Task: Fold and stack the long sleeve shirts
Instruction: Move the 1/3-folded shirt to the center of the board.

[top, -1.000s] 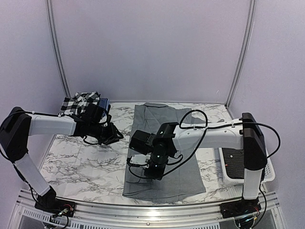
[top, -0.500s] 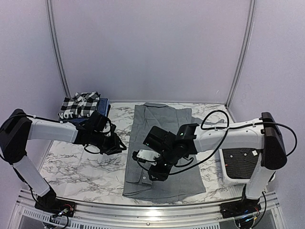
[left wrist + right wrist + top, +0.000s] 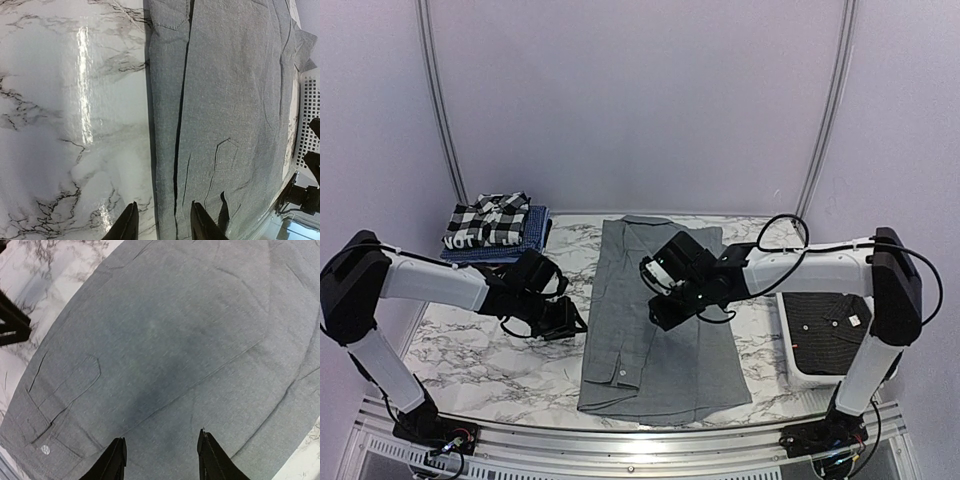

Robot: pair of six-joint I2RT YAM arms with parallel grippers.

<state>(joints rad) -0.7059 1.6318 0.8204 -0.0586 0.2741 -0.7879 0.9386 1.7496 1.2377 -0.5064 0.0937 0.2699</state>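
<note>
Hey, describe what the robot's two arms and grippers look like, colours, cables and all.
Both the left arm and right arm have white tubular links between bulky black joints, with thin black cables looping alongside. The left gripper and right gripper each end in two slim, black, tapered fingers.

My table (image 3: 480, 350): white marble-look top w/ grey veins, glossy, w/ a streak of glare in the left wrist view. Three things sit directly on it. A plain mid-grey button-front shirt (image 3: 660, 350) lies spread flat approx. centre, collar twd the far edge, hem nr the near edge, one buttoned cuff on its left side. A folded blue shirt (image 3: 538, 222) sits at the far-left corner, at the bottom of a pile. A white slatted basket (image 3: 798, 378) stands at the right edge, nr the grey one, not touching.
</note>
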